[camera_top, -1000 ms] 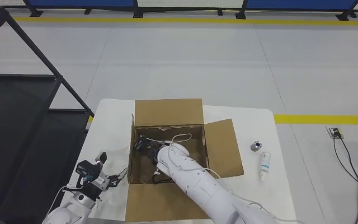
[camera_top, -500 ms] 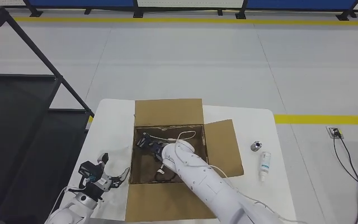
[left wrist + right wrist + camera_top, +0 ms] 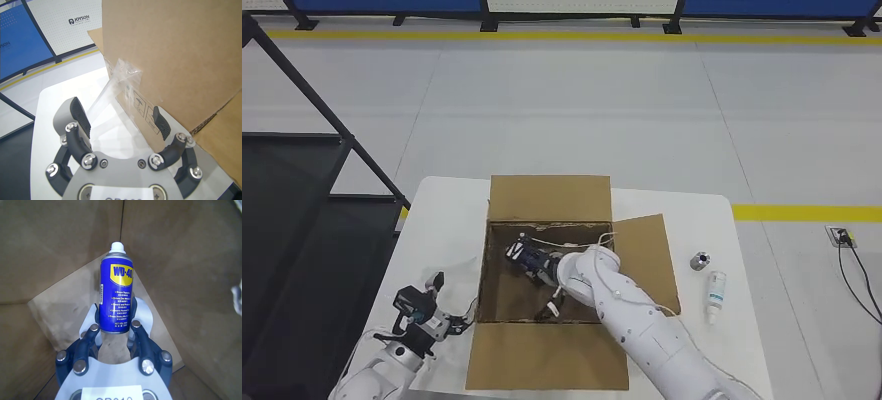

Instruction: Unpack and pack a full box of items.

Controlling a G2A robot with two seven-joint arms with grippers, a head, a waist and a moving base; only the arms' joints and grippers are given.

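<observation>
- Your right pincer (image 3: 115, 308) is clamped narrow on the blue spray can (image 3: 116, 291), with a finger on each side of the can's lower body.
- The can's base sits nearest the pincer's palm. Its white cap points straight away from the pincer.
- Beyond the cap you have an inner corner of the cardboard box (image 3: 548, 200). Brown walls stand on both sides of the pincer, and the box floor lies beneath it.
- You cannot tell whether the can touches the floor.
- Your left pincer (image 3: 121, 117) is spread wide with nothing gripped between its pads.
- A loose strip of clear tape (image 3: 117, 83) hangs off the box's outer wall and runs through the gap ahead of this pincer.
- One finger is just beside that outer wall; you cannot tell whether it touches. The other finger is over the bare white surface (image 3: 49, 98).
- Well apart from the right pincer, outside the box past its opened side flap, a small metal piece (image 3: 699, 261) lies on the surface.
- A white tube (image 3: 715, 295) lies just beside the small metal piece.
</observation>
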